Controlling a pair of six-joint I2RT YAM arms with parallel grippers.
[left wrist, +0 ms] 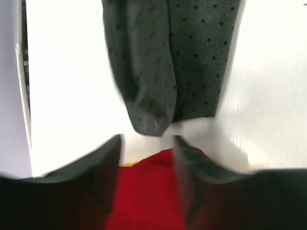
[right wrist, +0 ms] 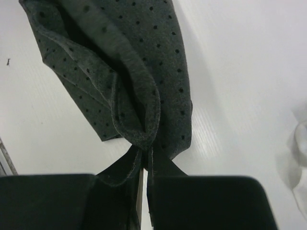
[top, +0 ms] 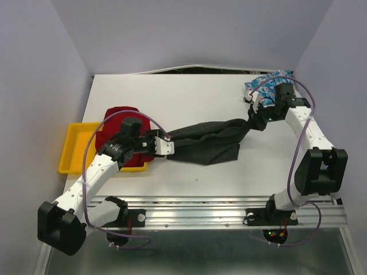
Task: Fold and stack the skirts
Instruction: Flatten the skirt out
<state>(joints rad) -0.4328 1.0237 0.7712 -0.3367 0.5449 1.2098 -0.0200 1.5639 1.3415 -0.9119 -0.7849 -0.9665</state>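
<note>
Top external view, near to far. The left hand (top: 165, 144) hangs over the near-left part of the white surface (top: 189, 97). Just behind it, the dark red skirt (top: 117, 117) lies bunched over the right end of the yellow tray (top: 71, 152).

From that hand, the charcoal dotted skirt (top: 209, 143) runs rightward and away across the middle of the surface. It is broad and flat at its near part and narrows to a gathered rope at the right hand (top: 256, 117). The blue floral skirt (top: 269, 80) sits crumpled in the far right corner, just beyond the right hand and partly hidden by that arm.

Left wrist view, blurred. The left hand (left wrist: 146, 143) has its fingers well apart with nothing between them. The dark red skirt (left wrist: 144, 191) shows below the gap. The end of the charcoal dotted skirt (left wrist: 163, 72) lies just past the fingertips; whether they touch it cannot be told.

Right wrist view. The right hand (right wrist: 144, 153) is pinched tight on a gathered end of the charcoal dotted skirt (right wrist: 139, 72). The folds spread away from the fingertips over the surface.
</note>
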